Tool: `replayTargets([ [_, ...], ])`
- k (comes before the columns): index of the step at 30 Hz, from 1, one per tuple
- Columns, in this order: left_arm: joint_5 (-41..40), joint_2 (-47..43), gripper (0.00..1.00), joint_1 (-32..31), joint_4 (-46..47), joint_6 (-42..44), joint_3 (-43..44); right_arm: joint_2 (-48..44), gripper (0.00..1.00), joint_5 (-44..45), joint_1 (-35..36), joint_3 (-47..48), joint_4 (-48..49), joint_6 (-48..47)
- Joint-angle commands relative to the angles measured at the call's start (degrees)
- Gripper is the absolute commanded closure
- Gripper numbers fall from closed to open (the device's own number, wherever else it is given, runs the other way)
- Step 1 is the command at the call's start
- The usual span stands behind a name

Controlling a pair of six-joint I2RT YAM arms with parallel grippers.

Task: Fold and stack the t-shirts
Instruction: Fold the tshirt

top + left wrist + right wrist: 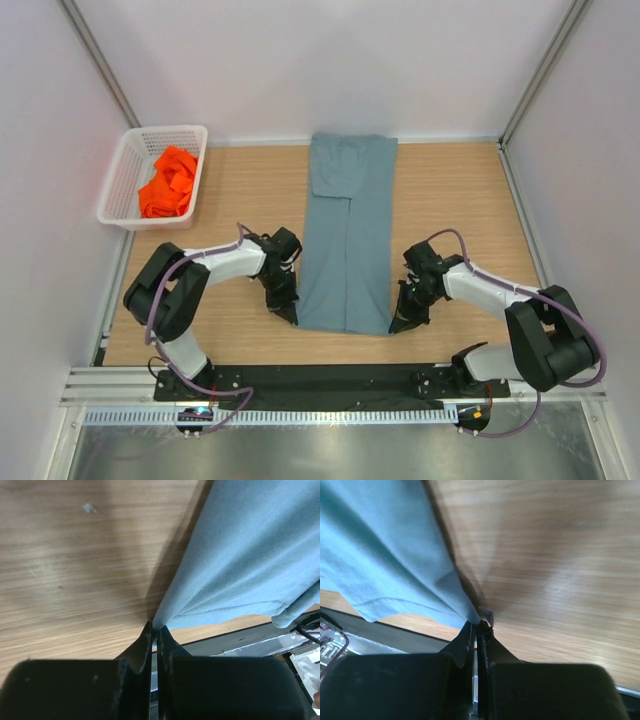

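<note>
The grey-blue t-shirt (346,235) lies as a long narrow strip down the middle of the table, sleeves folded in, collar end at the far side. My left gripper (289,314) is shut on its near left corner (159,622). My right gripper (398,326) is shut on its near right corner (476,616). Both corners are lifted a little off the wood. The orange t-shirt (168,181) lies crumpled in the white basket (122,165) at the far left.
The wooden table (460,200) has white walls at the back and sides. A black rail (320,380) and metal strip run along the near edge, behind both arm bases.
</note>
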Motion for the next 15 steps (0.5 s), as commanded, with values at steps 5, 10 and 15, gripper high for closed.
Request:
replayTargets([
  [5,1.3,-6.0,1.0,-1.5,1.3,-1.7,-4.2,-4.1,0.98,-0.6,6.0,-2.9,2.1,5.9],
  [10,1.9,-10.0,1.0,-2.3,0.8,-3.0,-4.7,-9.6,0.99,0.6,6.2,-2.4,-0.2,6.7],
  [15,-0.8,-10.5,1.0,-2.1,-4.9,-1.4,1.0,-10.7,0.98,3.5,2.4,3.8,-6.0,2.7],
])
